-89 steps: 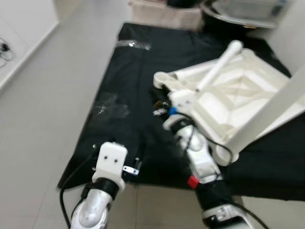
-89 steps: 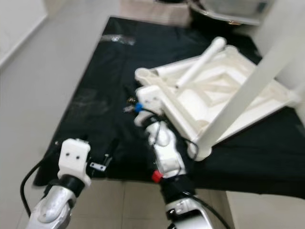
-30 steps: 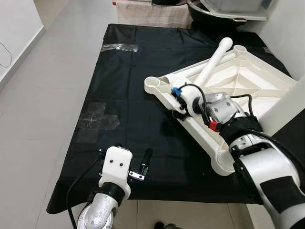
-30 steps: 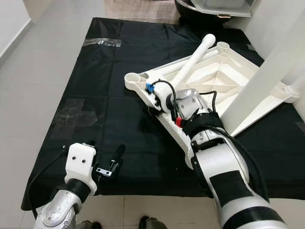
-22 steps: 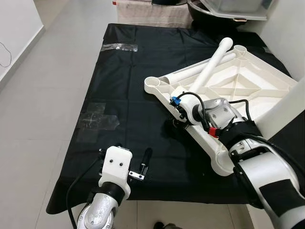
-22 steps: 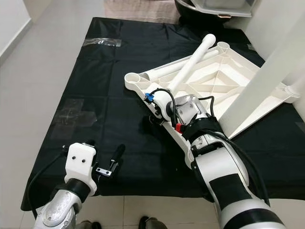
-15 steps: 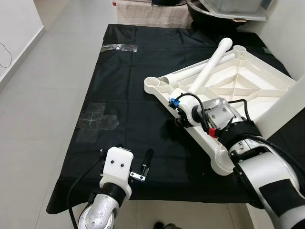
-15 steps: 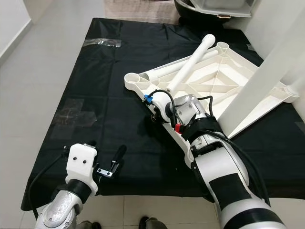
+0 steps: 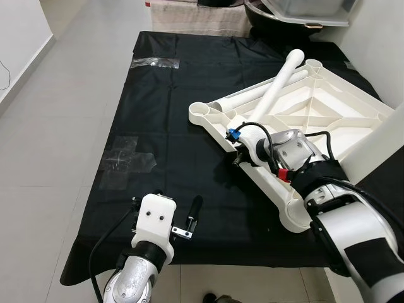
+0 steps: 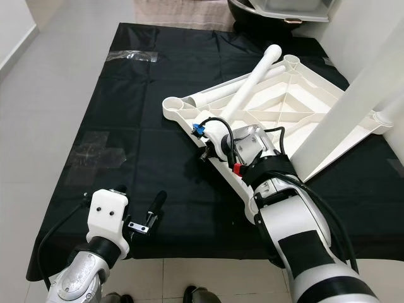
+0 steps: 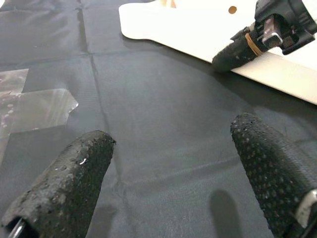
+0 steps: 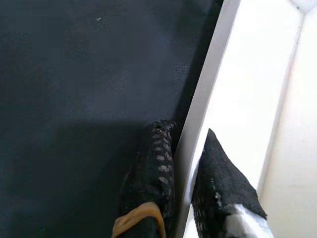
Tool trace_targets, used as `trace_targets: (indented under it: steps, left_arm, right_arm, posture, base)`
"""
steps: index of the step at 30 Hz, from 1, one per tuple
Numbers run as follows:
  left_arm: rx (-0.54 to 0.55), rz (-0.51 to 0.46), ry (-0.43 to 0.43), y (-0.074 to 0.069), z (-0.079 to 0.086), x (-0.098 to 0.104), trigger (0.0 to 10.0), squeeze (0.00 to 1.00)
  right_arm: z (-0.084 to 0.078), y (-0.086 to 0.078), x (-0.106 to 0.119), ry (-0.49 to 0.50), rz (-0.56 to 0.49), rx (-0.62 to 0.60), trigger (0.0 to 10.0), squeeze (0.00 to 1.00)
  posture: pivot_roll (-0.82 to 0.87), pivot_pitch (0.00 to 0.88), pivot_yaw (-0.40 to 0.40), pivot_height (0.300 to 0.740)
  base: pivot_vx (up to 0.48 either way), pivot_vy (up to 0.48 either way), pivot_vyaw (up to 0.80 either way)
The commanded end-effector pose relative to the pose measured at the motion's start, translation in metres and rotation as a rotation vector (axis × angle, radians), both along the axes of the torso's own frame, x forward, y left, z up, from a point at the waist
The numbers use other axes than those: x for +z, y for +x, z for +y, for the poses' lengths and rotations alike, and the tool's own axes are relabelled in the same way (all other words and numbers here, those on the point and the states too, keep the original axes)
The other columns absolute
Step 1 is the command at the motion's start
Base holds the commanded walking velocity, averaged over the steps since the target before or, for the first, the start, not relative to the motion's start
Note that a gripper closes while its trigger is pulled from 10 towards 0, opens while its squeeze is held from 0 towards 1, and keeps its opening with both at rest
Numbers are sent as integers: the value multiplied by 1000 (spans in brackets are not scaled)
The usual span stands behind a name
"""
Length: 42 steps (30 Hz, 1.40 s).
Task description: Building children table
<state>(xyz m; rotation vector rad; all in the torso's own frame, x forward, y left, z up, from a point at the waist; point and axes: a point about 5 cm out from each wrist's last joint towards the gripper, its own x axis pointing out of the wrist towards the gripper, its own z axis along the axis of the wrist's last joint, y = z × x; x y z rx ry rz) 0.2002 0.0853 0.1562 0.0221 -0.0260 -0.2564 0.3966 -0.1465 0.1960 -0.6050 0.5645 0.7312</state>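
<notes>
**Right wrist view: fingers pinched on the table rim**

Shows the right gripper (image 12: 185, 163) with one finger either side of the thin wall of the white tabletop (image 9: 315, 110), jaws narrow and holding that rim. Lies upside down on the black cloth (image 9: 170, 101), toward two o'clock from the robot, with two loose legs (image 9: 278, 85) resting across its ribbed underside and another leg (image 10: 353, 113) standing tall at three o'clock. Hovers low at seven o'clock, the left gripper (image 11: 173, 163), jaws wide, holding nothing, above bare cloth near a patch of clear tape (image 9: 126, 161).

Looks like the repositioning step: tabletop gripped for dragging or steadying. Next calls for a firm pull without slipping off the thin edge, then seating a loose leg in the corner socket (image 9: 202, 113).
</notes>
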Motion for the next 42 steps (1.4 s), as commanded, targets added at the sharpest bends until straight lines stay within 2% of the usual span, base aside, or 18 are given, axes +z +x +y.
trace_targets:
  steps: [1, 8, 12, 16, 20, 28, 30, 35, 42]
  left_arm:
    - [0, 9, -7, 0, 0, -2, 10000, 0]
    - [-3, 7, -3, 1, 0, -2, 10000, 0]
    - [-6, 6, -1, 1, 1, -3, 10000, 0]
    - [-6, 5, 1, 1, 1, -2, 10000, 0]
    - [-9, 4, 3, 2, 2, -2, 10000, 0]
    - [-10, 4, 6, 2, 2, -2, 10000, 0]
    - [-10, 3, 5, 2, 2, -2, 10000, 0]
    - [-11, 5, 5, 1, 2, -2, 10000, 0]
    - [-10, 4, 6, 2, 2, -2, 10000, 0]
  right_arm:
    - [7, -7, -5, -6, 38, 121, 0, 0]
    - [6, -19, -8, 2, 98, 242, 0, 0]
    - [4, -33, -12, -4, 152, 345, 0, 0]
    - [3, -40, -14, -9, 173, 384, 0, 0]
    - [-1, -45, -19, -37, 171, 411, 0, 0]
    - [0, -55, -18, -24, 182, 473, 0, 0]
    - [2, -61, -18, 2, 168, 542, 0, 0]
    - [-1, -65, -19, -3, 152, 583, 0, 0]
    - [-6, -69, -16, 10, 129, 724, 0, 0]
  posture:
    - [30, 193, -110, 740]
    - [30, 193, -107, 740]
    - [30, 195, -102, 740]
    - [31, 195, -101, 740]
    - [33, 196, -98, 740]
    - [32, 196, -97, 740]
    - [32, 196, -97, 740]
    - [33, 195, -96, 740]
    - [35, 197, -96, 740]
  base:
    - [0, 0, 0]
    - [0, 0, 0]
    - [0, 0, 0]
    - [0, 0, 0]
    - [0, 0, 0]
    - [0, 0, 0]
    - [0, 0, 0]
    - [0, 0, 0]
    - [0, 0, 0]
